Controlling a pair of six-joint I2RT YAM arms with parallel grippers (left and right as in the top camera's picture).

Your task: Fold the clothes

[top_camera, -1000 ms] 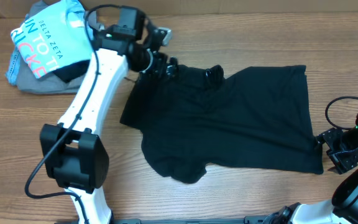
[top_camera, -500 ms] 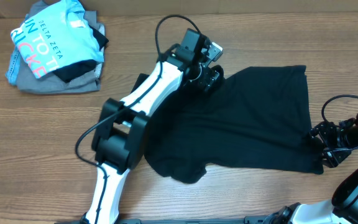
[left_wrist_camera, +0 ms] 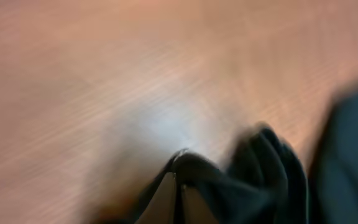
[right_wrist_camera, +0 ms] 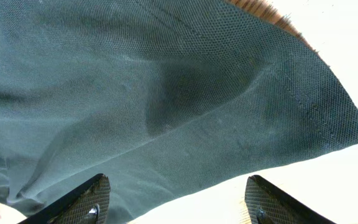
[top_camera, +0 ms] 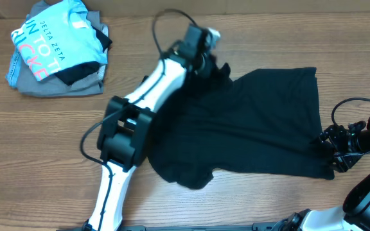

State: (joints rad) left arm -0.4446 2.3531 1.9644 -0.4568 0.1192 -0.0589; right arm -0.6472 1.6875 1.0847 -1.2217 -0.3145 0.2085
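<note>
- T-shirt (top_camera: 255, 122): plain black all over. In the right wrist view it reads dark grey-green with a fine dotted weave.
- Table (top_camera: 37, 147): mid-brown wood with streaky grain lines.
- Shirt on the pile (top_camera: 47, 42): light blue, with big pink letters and small pale lettering.
- Garment beneath it (top_camera: 56, 86): grey.
- Left arm (top_camera: 160, 82): white links with black joints.
- Right gripper (right_wrist_camera: 178, 202): black fingers (right_wrist_camera: 87, 204).

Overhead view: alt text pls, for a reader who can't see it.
A plain black short-sleeved T-shirt lies spread on a wooden table. The left gripper is at its upper edge, the right gripper at its lower right corner. A light blue printed shirt sits on a grey folded garment at upper left.
</note>
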